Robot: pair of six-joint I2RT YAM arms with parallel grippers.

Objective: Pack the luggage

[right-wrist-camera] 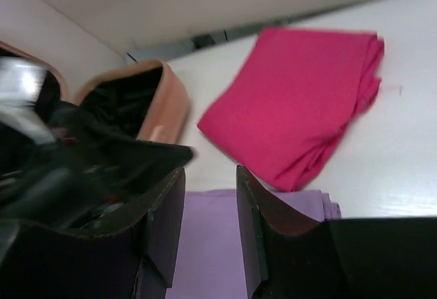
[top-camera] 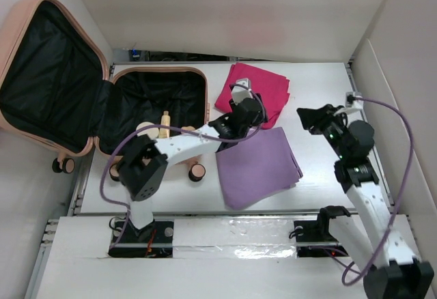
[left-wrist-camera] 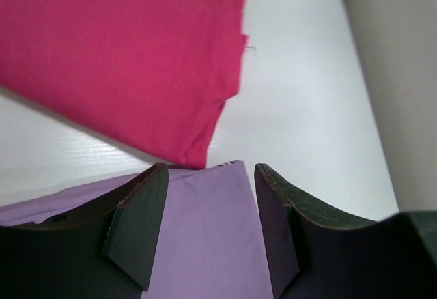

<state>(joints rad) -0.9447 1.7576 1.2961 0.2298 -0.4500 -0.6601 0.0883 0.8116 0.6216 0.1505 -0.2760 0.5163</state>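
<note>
Top view: the luggage [top-camera: 51, 74] lies open at 10 o'clock, black lining showing. The left gripper [top-camera: 247, 118] hovers over the seam between the magenta cloth [top-camera: 263, 87] and the purple cloth [top-camera: 258, 166]. The right gripper [top-camera: 308, 118] waits at 3 o'clock.

Left wrist view: the left gripper [left-wrist-camera: 210, 176] has its jaws moderately apart and empty above the purple cloth's [left-wrist-camera: 205, 237] far corner. We judge that a good pick means dropping straight down, pinching every folded layer, then carrying it toward 9 o'clock.

Right wrist view: the right gripper [right-wrist-camera: 207, 176] has its jaws narrowly apart, holding nothing. The luggage [right-wrist-camera: 171, 94] sits at 10 o'clock.

We read no writing or brand in any of the 3 views.
</note>
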